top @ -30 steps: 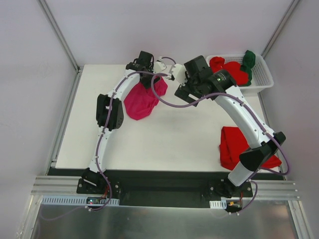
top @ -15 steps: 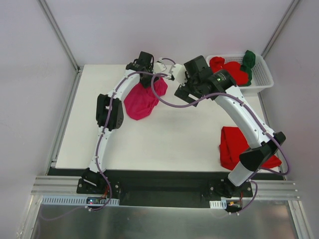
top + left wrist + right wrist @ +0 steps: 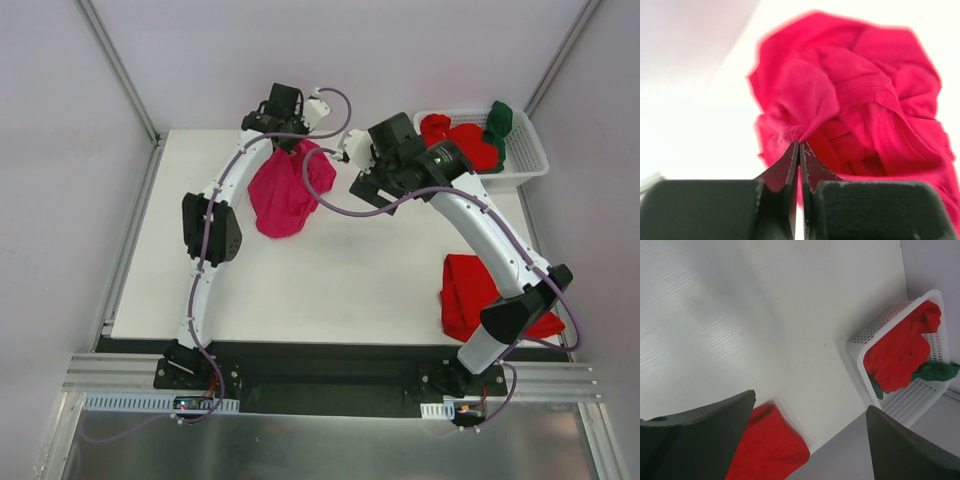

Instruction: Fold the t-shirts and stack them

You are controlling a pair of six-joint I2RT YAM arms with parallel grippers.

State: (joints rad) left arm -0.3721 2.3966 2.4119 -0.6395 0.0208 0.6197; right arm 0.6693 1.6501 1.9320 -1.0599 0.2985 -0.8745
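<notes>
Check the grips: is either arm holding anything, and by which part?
The left gripper is shut on the magenta-pink t-shirt, pinching a bunched bit of cloth at a stitched edge; which edge cannot be told. The right gripper is open and holds nothing.

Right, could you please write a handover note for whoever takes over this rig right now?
Left claw: shut on a pinch of the magenta-pink t-shirt, bunched at the table's far side.
Right claw: open, empty, beside it.
Done: one folded red t-shirt lies at the near right.
Left: fold the pink one, stack it, then the red t-shirts and dark green t-shirt in the white basket.
</notes>
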